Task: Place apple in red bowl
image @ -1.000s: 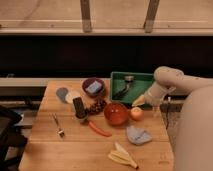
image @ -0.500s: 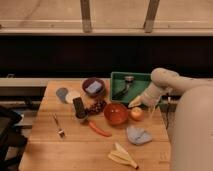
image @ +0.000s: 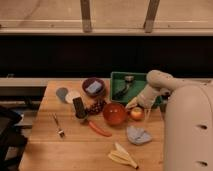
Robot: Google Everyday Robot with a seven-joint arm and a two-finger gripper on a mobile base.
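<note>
Camera view: gripper (image: 133, 104) poised open-jawed, nothing between jaws, just over the far-left edge of apple (image: 136, 114), resting on table (image: 55, 150) just right of red bowl (image: 114, 114).

My gripper (image: 134, 104) sits at the apple's (image: 136, 114) twelve o'clock, and contact is too blurred to tell. My arm (image: 156, 84) hides the green tray's (image: 119, 75) right corner.
</note>
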